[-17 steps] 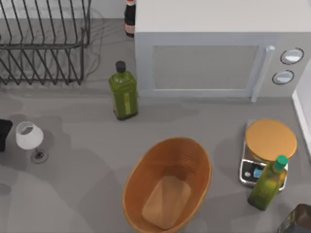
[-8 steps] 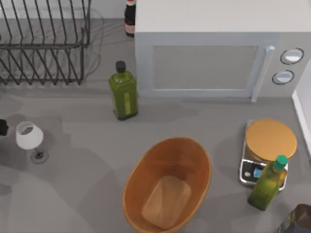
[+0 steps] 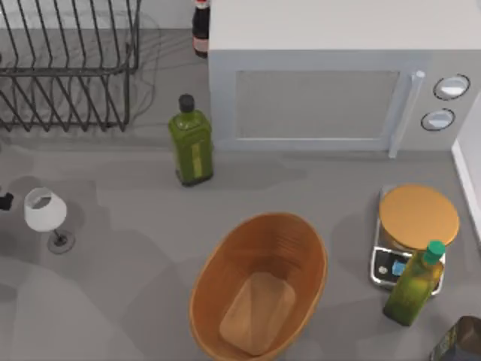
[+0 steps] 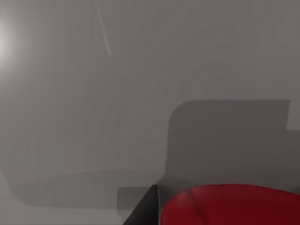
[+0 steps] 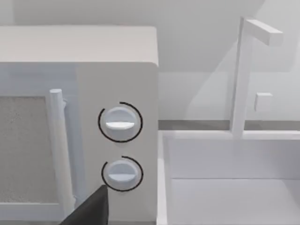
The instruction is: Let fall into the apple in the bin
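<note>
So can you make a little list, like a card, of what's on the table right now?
apple: red, close under the left wrist camera
bin: orange-brown bowl, nothing in it, near the front middle of the table
left gripper: at the table's far left edge
wine glass: upright, beside the left gripper
green bottles: one by the microwave, one by the scale
scale: orange top, right side

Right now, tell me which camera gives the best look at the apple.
The left wrist view: the apple shows as a red curved surface close to the camera, cut by the picture's edge. The top view shows the bin with nothing in it.
</note>
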